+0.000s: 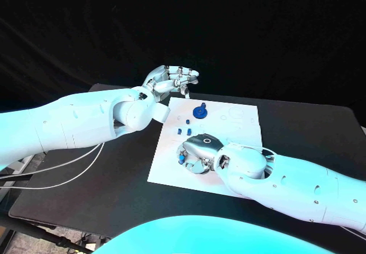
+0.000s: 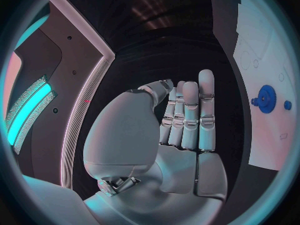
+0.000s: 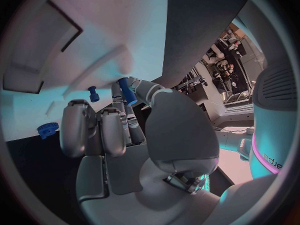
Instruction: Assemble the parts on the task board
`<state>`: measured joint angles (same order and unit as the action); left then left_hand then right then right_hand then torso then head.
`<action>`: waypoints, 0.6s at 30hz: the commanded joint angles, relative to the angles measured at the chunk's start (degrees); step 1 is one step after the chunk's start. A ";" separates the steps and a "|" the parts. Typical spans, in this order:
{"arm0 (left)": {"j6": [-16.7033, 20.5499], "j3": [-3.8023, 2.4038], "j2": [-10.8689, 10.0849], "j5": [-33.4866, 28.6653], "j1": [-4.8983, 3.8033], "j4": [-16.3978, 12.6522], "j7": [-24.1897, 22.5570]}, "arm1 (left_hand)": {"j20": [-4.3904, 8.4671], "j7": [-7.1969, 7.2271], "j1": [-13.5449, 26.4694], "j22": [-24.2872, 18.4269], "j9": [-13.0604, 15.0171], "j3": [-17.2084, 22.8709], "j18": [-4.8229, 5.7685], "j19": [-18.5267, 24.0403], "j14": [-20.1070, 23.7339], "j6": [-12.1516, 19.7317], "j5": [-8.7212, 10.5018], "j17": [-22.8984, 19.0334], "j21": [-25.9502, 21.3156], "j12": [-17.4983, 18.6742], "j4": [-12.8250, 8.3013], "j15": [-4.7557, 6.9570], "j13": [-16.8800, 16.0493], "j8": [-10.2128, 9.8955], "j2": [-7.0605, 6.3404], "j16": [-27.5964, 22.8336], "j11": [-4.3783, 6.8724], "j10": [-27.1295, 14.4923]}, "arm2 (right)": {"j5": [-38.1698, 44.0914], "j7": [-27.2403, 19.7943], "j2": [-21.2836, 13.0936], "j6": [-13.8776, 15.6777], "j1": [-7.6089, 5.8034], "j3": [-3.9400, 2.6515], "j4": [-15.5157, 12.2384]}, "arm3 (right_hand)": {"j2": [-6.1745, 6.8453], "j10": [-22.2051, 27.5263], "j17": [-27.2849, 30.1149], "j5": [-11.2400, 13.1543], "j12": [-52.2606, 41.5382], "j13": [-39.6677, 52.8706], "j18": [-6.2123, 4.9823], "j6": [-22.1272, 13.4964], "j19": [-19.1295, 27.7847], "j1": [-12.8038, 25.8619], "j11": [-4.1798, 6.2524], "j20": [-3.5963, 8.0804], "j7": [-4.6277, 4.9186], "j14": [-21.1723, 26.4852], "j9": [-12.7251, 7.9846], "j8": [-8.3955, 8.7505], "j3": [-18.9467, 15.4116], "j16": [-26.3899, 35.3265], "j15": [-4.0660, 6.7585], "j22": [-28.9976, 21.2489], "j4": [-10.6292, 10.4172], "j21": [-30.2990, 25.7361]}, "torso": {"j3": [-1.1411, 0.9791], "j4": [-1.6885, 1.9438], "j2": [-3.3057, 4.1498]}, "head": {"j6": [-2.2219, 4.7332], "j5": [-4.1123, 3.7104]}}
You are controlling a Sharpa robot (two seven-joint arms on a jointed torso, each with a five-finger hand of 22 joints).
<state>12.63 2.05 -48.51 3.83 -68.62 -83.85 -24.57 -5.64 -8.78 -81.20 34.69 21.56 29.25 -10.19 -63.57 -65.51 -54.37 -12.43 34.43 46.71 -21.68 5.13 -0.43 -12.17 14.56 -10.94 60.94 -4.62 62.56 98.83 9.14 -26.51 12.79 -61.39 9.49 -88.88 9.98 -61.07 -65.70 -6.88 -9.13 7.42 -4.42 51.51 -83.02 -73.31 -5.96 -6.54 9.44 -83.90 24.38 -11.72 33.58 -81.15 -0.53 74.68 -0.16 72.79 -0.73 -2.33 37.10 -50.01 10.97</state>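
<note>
From the head view I read the white task board (image 1: 232, 127) lying in the middle of the black desk (image 1: 114, 180). My left hand (image 1: 172, 80) hovers over the board's far left corner; in the left wrist view its fingers (image 2: 190, 115) stand straight and close together with the thumb folded alongside, grasping nothing and released. A blue gear (image 1: 200, 112) lies flat on the far half of the board, just beside that hand but apart from it; the left wrist view shows the same gear (image 2: 267, 98) with a small blue peg (image 2: 287, 105) near it. Small blue pegs (image 1: 184, 130) stand on the board between the gear and my right hand (image 1: 197, 153), which rests low over the board's near left part. In the right wrist view that hand pinches a blue cylindrical part (image 3: 125, 89) between thumb and fingertip, close above the board surface, with another blue peg (image 3: 94, 93) standing just beside it.
</note>
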 commanded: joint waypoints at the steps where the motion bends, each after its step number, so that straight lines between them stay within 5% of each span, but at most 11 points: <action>1: -0.76 -0.05 0.03 -0.28 -0.07 -0.10 -0.29 | 0.17 0.07 -0.02 -0.07 0.08 -0.32 -0.40 -0.09 0.34 -0.31 -0.19 -0.06 -0.28 -0.24 -0.04 -0.06 -0.06 0.39 0.67 -0.28 -0.07 -0.46 | 1.18 0.25 -0.01 0.29 0.06 0.02 -0.19 | 0.68 0.77 0.44 -0.16 0.34 -0.06 -0.12 -0.67 0.68 0.43 -0.09 -0.05 0.01 -1.09 -0.12 0.44 -0.60 0.33 -0.53 -0.50 -0.21 -0.70 | 0.00 0.07 0.00 | 0.01 -0.12; 8: -0.78 -0.05 0.01 -0.28 -0.07 0.00 -0.26 | 0.17 0.07 -0.02 -0.07 0.08 -0.32 -0.40 -0.09 0.34 -0.31 -0.19 -0.06 -0.28 -0.24 -0.04 -0.06 -0.06 0.39 0.67 -0.28 -0.07 -0.46 | 1.24 0.26 -0.27 3.84 0.07 0.02 -0.61 | 1.14 2.34 1.17 -0.06 0.42 -0.10 -0.35 -1.95 1.19 0.89 -0.17 -0.15 0.11 -0.78 -0.33 1.16 -1.36 0.62 -0.65 -1.29 -0.53 -1.72 | 0.00 0.06 0.03 | 0.01 -0.16; 14: -0.77 -0.05 -0.10 -0.28 -0.07 0.05 -0.23 | 0.20 0.12 -0.01 -0.17 0.10 -0.45 -0.39 -0.17 0.40 -0.30 -0.19 -0.15 -0.44 -0.59 0.00 -0.03 -0.21 0.49 0.77 -0.26 -0.04 -0.65 | 1.27 0.34 -1.77 8.07 0.05 -0.01 -1.86 | 2.02 9.31 6.89 0.27 0.29 -0.70 -1.99 -7.33 4.91 1.09 -1.12 -0.88 -0.05 1.75 -0.81 3.63 -5.06 3.18 -1.43 -7.75 -1.29 -9.74 | 0.01 0.00 -0.01 | 0.01 -0.10; 18: -0.79 -0.04 -0.17 -0.28 -0.07 0.09 -0.23 | 0.20 0.12 -0.01 -0.17 0.10 -0.45 -0.39 -0.17 0.40 -0.30 -0.19 -0.15 -0.44 -0.59 0.00 -0.03 -0.21 0.49 0.77 -0.26 -0.04 -0.65 | 1.01 -0.04 -3.65 10.19 -0.37 -0.22 -3.41 | 2.07 9.87 7.48 0.26 -0.48 -0.65 -2.07 -7.57 5.05 1.04 -1.17 -0.99 -0.01 2.02 -0.67 3.67 -6.13 3.38 -1.50 -8.12 -1.57 -10.27 | 0.02 -0.08 -0.05 | 0.01 -0.20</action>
<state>12.63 2.05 -48.72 3.82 -68.61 -83.70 -24.50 -5.64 -8.78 -81.20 34.57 21.61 29.25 -10.19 -63.57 -65.51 -54.37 -12.43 34.33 46.48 -22.13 5.13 -0.43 -12.34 14.88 -10.94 60.94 -4.63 62.14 99.25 9.23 -29.91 19.18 -61.59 9.35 -91.87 11.57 -51.48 -58.32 -6.88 -9.49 6.76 -5.30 44.20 -78.26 -72.34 -7.18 -7.39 9.21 -82.28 23.66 -8.18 27.60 -78.05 -1.94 66.61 -1.77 62.67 -0.71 -2.33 37.10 -50.01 10.84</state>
